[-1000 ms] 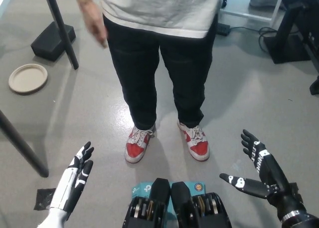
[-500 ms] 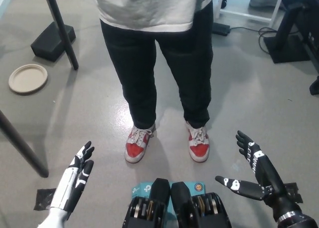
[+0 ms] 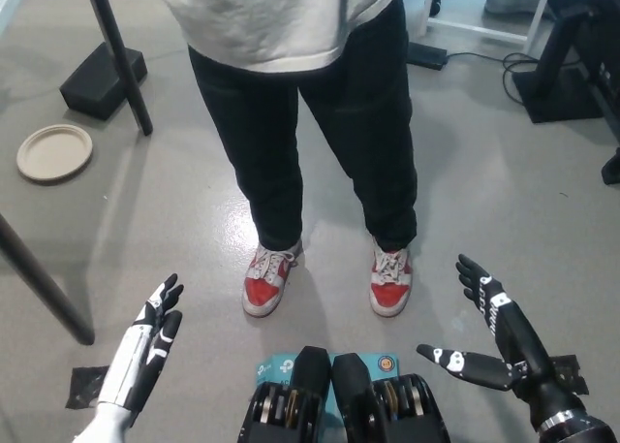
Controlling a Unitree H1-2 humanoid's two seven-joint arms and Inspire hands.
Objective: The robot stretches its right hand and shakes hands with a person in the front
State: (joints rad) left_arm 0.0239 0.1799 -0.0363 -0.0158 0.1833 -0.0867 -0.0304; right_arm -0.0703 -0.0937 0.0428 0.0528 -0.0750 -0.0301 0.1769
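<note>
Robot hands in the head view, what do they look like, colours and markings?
The left hand is white along the back with slim black fingers and black patches between the white panels. The right hand is black, with small white markings dotted along its fingers and thumb, and it meets the black arm at a silvery ring at the wrist.

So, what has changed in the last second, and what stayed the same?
The person stepped the shoe at picture right further right, and their hand, seen earlier at upper left, has left the view. The black right hand slid slightly left, open and holding nothing. The white left hand stayed low at lower left; the round plate on the floor did not move.
</note>
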